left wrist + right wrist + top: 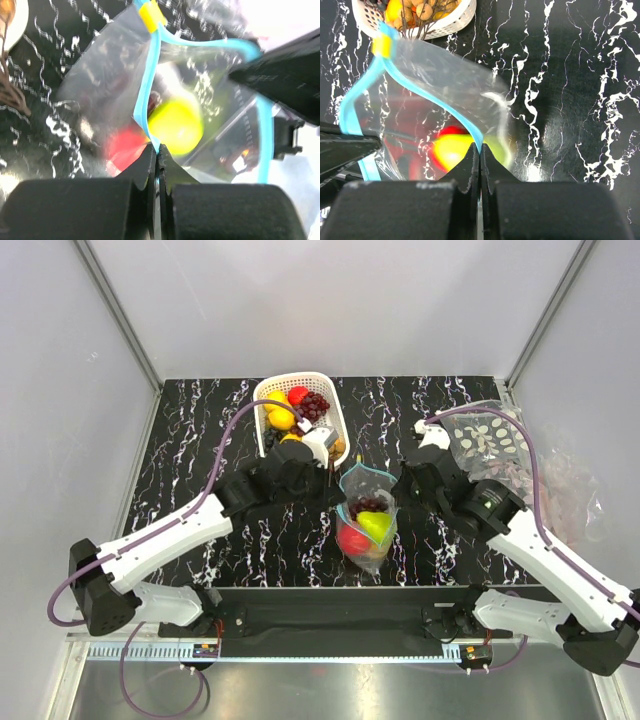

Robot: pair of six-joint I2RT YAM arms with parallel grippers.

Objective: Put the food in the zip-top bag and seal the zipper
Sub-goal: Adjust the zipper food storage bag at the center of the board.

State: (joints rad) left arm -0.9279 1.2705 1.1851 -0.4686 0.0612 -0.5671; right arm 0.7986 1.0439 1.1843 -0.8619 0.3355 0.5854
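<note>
1. The zip-top bag (pixel 365 552) lies mid-table between the two arms; in the top view its long axis runs 12 to 6 o'clock, mouth at the 12 o'clock end; dark grapes (pixel 370 505), a red apple (pixel 350 538) and a green fruit (pixel 377 526) sit inside.
2. The left gripper (pixel 158 150) has its fingers pinched tight on the zipper (pixel 145 102), on the bag's 9 o'clock lip.
3. The right gripper (pixel 480 149) is likewise clamped onto the teal strip, on the 3 o'clock lip.
4. Between the two pinches the zipper bows open as a loop; the lips stand apart, so the seal is not yet made.
5. A yellow tab (pixel 151 14) sits at the strip's far end, at 12 o'clock from the left fingertips and about 11 o'clock from the right ones; closing likely means bringing the two lips together along that line; both arms look equally near.
6. The white basket (pixel 337 418), at 11 o'clock from the bag, holds more fruit; whether it should go in too, I cannot tell.
</note>
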